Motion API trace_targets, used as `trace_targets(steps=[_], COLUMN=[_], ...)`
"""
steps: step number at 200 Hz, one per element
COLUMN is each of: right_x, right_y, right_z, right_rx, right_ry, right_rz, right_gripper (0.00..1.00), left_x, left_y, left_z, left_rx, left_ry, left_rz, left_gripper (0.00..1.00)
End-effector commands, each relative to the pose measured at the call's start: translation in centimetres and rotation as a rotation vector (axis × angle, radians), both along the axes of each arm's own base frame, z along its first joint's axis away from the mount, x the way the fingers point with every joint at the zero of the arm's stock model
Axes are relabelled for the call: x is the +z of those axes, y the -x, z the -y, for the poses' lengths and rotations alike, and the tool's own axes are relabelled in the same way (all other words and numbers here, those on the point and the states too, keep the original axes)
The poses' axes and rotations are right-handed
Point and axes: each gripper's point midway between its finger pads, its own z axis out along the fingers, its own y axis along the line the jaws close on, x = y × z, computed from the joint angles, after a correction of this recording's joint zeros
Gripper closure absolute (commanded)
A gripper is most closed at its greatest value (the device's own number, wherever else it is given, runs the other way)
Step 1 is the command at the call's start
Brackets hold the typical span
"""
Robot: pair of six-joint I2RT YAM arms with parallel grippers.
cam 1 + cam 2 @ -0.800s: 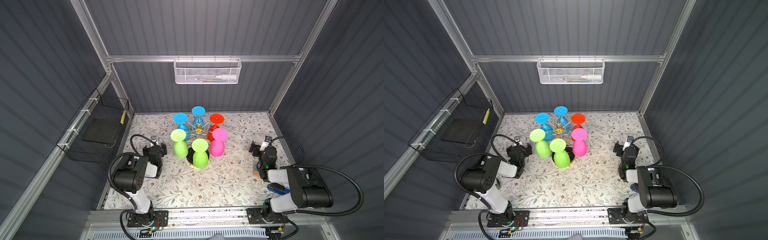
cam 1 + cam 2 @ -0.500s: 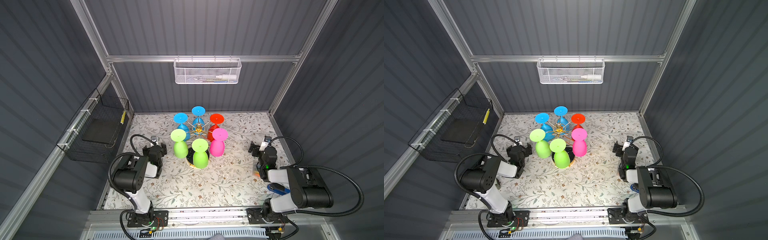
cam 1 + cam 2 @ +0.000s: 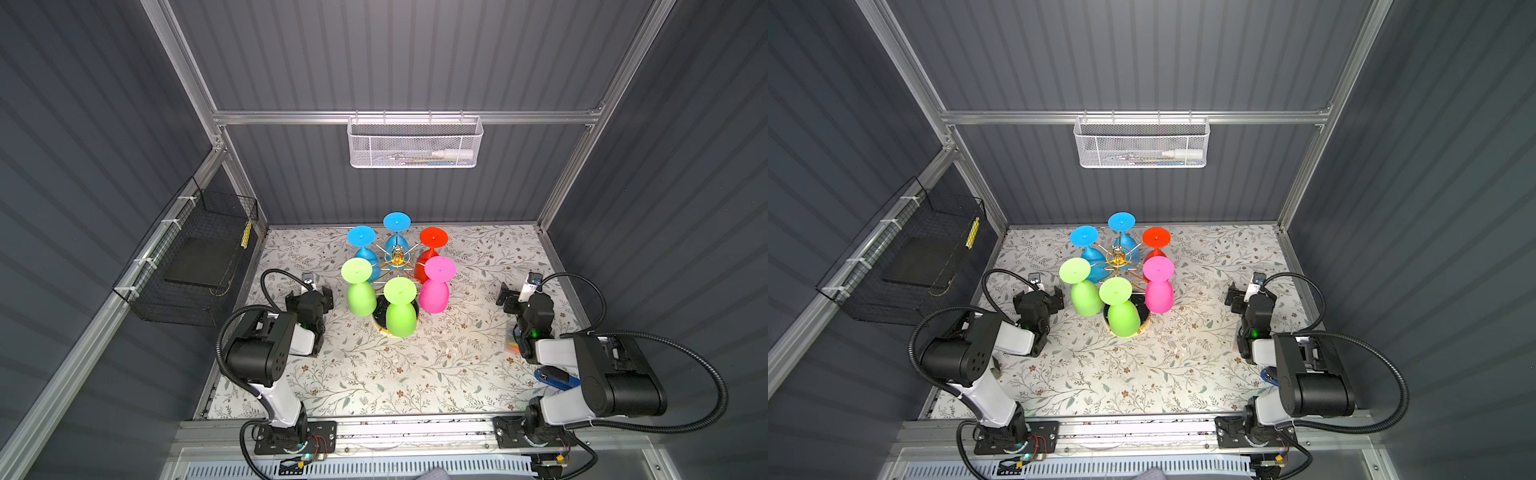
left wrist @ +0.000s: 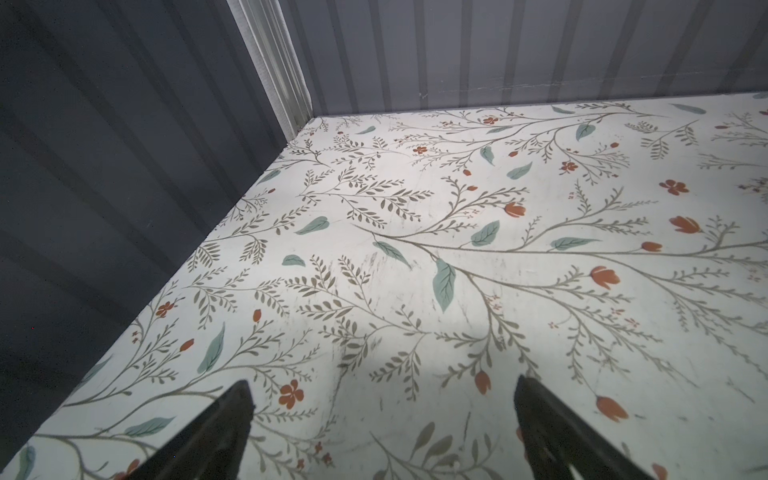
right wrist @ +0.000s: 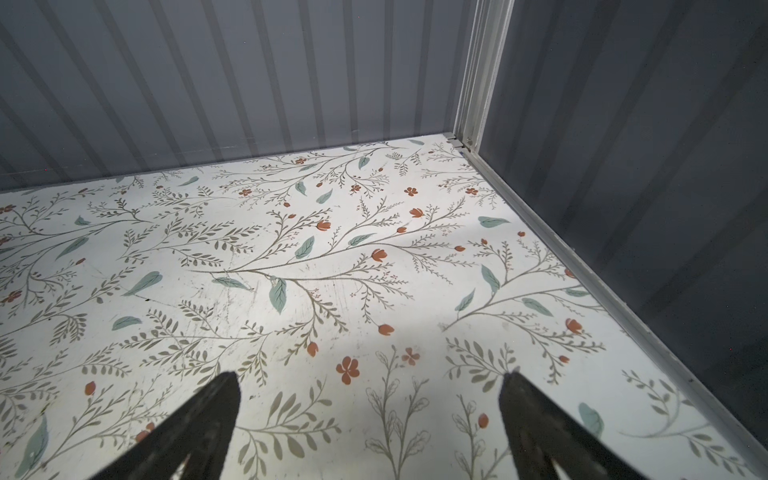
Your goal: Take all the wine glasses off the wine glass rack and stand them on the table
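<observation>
The gold wire wine glass rack (image 3: 397, 261) (image 3: 1117, 258) stands at the middle back of the flowered table, on a round black base (image 3: 379, 312). Several coloured wine glasses hang upside down from its arms: blue (image 3: 360, 249), red (image 3: 432, 249), pink (image 3: 435, 286) and green (image 3: 400, 309) (image 3: 1121, 309). My left gripper (image 3: 309, 294) (image 4: 382, 399) is held low over the table left of the rack, open and empty. On the right side of the table my right gripper (image 3: 521, 296) (image 5: 370, 395) also stands open and empty. Neither wrist view shows the rack.
A white mesh basket (image 3: 415, 143) hangs on the back wall and a black wire basket (image 3: 195, 266) on the left wall. A blue object (image 3: 555, 376) lies by the right arm's base. Grey walls close the table on three sides.
</observation>
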Motion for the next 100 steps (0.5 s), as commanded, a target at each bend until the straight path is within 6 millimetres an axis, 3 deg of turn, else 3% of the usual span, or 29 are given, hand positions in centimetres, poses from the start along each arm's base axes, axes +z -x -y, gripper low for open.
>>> trace_targets(steps=[1, 27, 47, 65, 80, 100], right_x=[1.1, 1.4, 3.3, 7.4, 11.6, 13.7], right_y=[-0.4, -0.4, -0.5, -0.2, 0.9, 2.3], right_z=[0.0, -0.3, -0.5, -0.1, 0.4, -0.8], right_rx=[0.001, 0.021, 0.008, -0.039, -0.109, -0.062], right_ry=[-0.008, -0.002, 0.021, -0.044, -0.213, -0.395], right_rz=[0.031, 0.035, 0.007, -0.022, 0.057, 0.113], right_gripper=[0.01, 0.01, 0.01, 0.01, 0.01, 0.01], left_x=[0.1, 0.2, 1.2, 3.6, 6.8, 11.7], left_y=[0.0, 0.1, 1.0, 1.3, 1.4, 1.4], left_z=[-0.3, -0.5, -0.6, -1.2, -2.4, -3.0], left_rx=[0.013, 0.017, 0.022, 0.066, 0.151, 0.189], left_ry=[0.008, 0.014, 0.022, 0.01, 0.02, 0.035], left_rz=[0.003, 0.008, 0.031, 0.066, 0.035, 0.005], left_gripper=[0.0, 0.0, 0.0, 0.0, 0.0, 0.0])
